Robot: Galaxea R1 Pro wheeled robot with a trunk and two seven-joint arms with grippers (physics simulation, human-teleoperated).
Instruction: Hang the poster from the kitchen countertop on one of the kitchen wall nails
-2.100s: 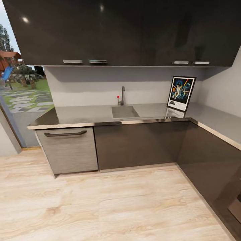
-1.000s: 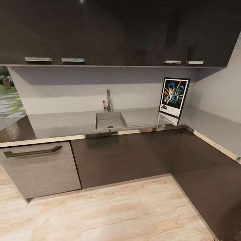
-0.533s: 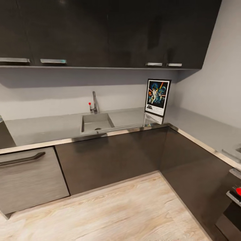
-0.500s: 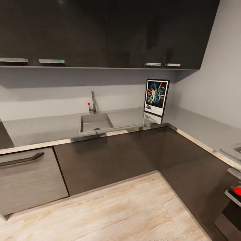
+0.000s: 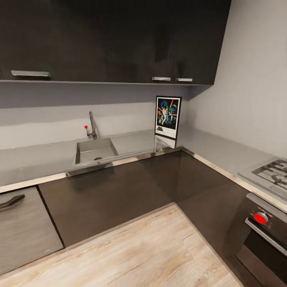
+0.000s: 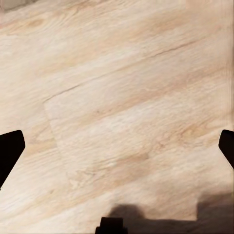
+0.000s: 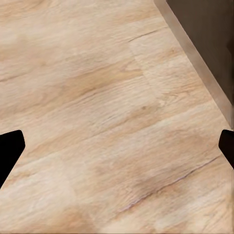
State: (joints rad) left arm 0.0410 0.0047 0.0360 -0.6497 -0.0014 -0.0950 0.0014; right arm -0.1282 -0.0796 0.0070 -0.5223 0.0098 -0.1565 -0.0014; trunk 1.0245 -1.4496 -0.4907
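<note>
The poster, black-framed with a white border and colourful figure artwork, stands upright on the pale grey kitchen countertop in the inner corner, leaning towards the back wall. In the left wrist view my left gripper is open, its dark fingertips wide apart over the wooden floor. My right gripper is open too in the right wrist view, its fingertips spread above floor planks beside a dark cabinet plinth. The wall nails cannot be made out on the grey wall.
A sink with a tap sits left of the poster. A gas hob and an oven with a red knob are at the right. Dark upper cabinets hang above the worktop. Wooden floor lies open in front.
The whole head view has swung right and closer: the poster and sink have shifted left in the picture, and the hob and oven have come into view at the right.
</note>
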